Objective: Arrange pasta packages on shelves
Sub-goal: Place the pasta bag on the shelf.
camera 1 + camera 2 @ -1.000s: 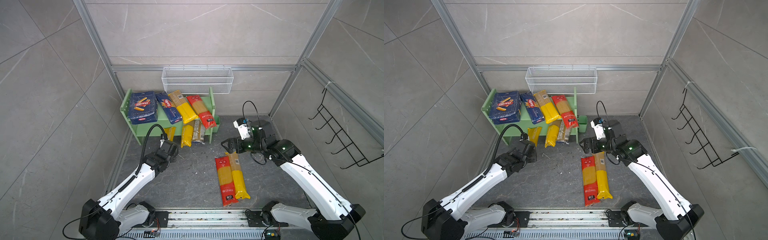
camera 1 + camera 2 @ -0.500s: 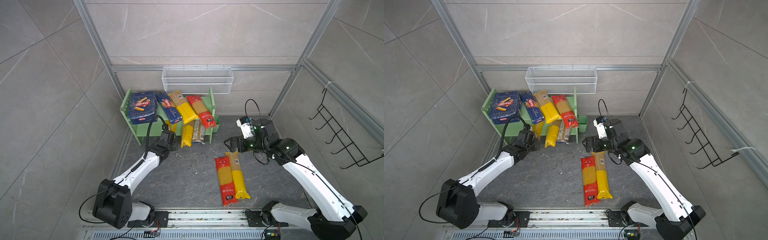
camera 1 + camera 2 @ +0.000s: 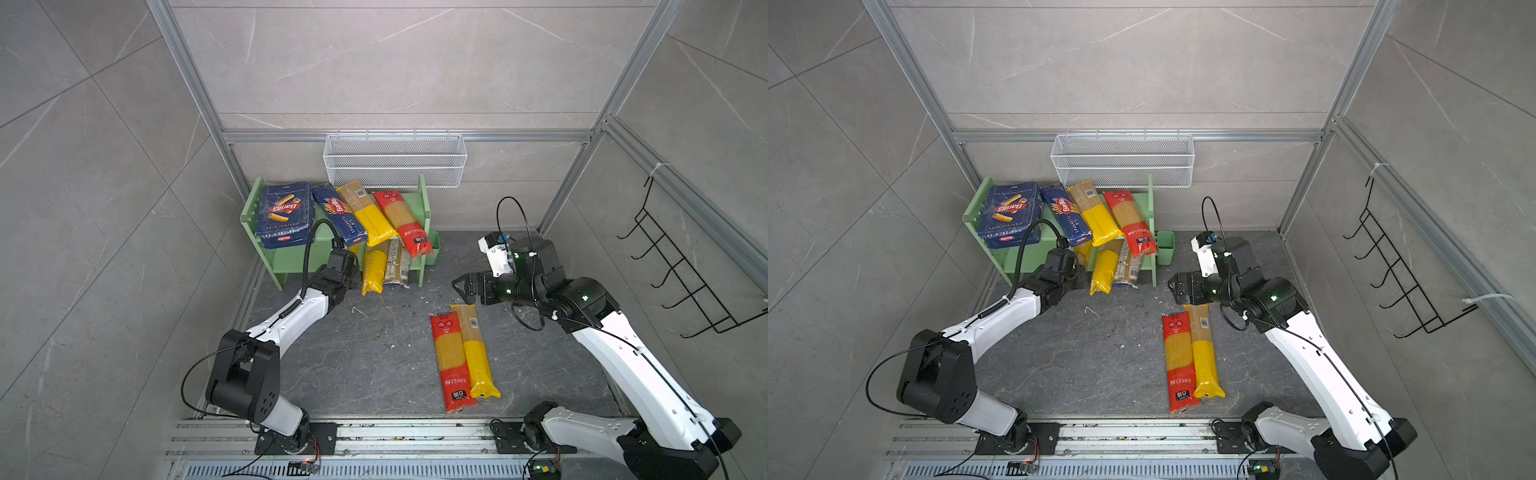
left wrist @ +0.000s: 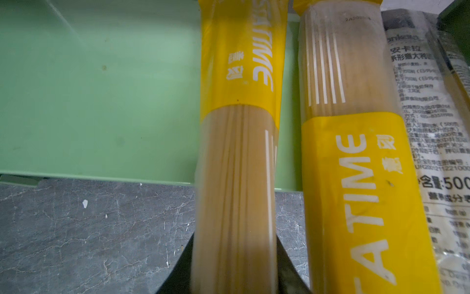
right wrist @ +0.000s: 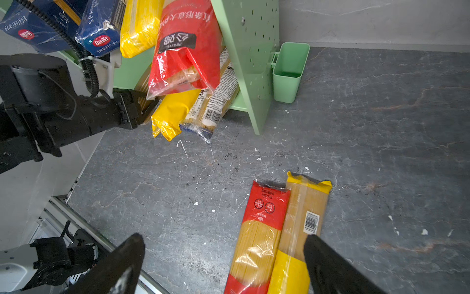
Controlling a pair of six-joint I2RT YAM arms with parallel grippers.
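Holding spaghetti pack (image 4: 236,152) over front edge of shelf (image 3: 291,259) lower board, left gripper (image 4: 234,269) clamped on it. Four packs (image 3: 368,216) on top board, two more on lower. Red-end pack (image 3: 451,361) and yellow-end pack (image 3: 473,353) remain at middle of table (image 3: 374,353), below right gripper (image 5: 222,239), jaws wide, empty. Grip visible only in wrist views; top views hide it.

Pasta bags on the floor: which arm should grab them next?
Probably right. The right claw is open, empty and hovering near the top ends of the red bag and yellow bag. The left claw is shut on a spaghetti pack at the green shelf's lower board.
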